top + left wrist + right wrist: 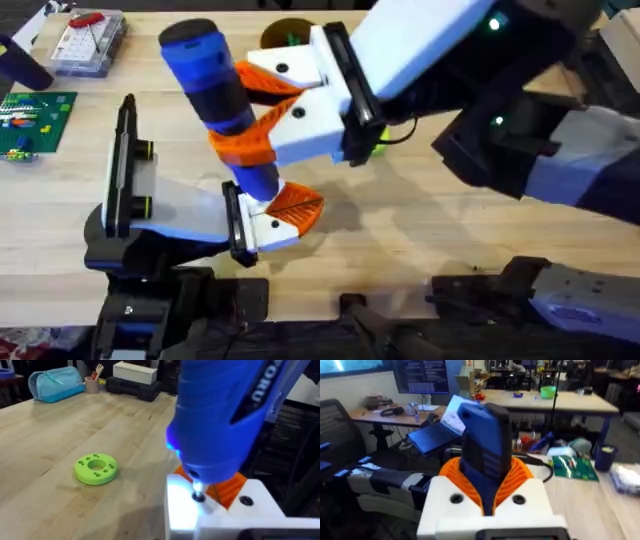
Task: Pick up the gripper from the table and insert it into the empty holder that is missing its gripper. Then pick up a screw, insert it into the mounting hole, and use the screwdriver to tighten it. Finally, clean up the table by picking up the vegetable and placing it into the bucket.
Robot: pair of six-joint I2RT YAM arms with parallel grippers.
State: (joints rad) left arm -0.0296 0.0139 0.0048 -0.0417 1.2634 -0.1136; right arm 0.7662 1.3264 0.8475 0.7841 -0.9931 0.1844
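My right gripper (255, 115), a big white jaw block with curved orange fingers, is shut on the blue screwdriver (215, 85). The screwdriver stands nearly upright, tip down on the holder (272, 232) at the end of my left arm. In the left wrist view its silver tip rests on a screw (198, 496) in the white holder (200, 515), beside the seated orange ribbed gripper pad (231, 487). That pad (297, 205) juts out from the holder's front end. The bucket (285, 32) peeks out behind my right arm with something green inside. I cannot make out the vegetable.
A light-green disc with holes (96, 468) lies on the wooden table (400, 240) beyond the holder. At the far left stand a clear parts box (85, 42) and a green circuit board (35, 115). A blue pouch (55, 382) sits at the table's far edge.
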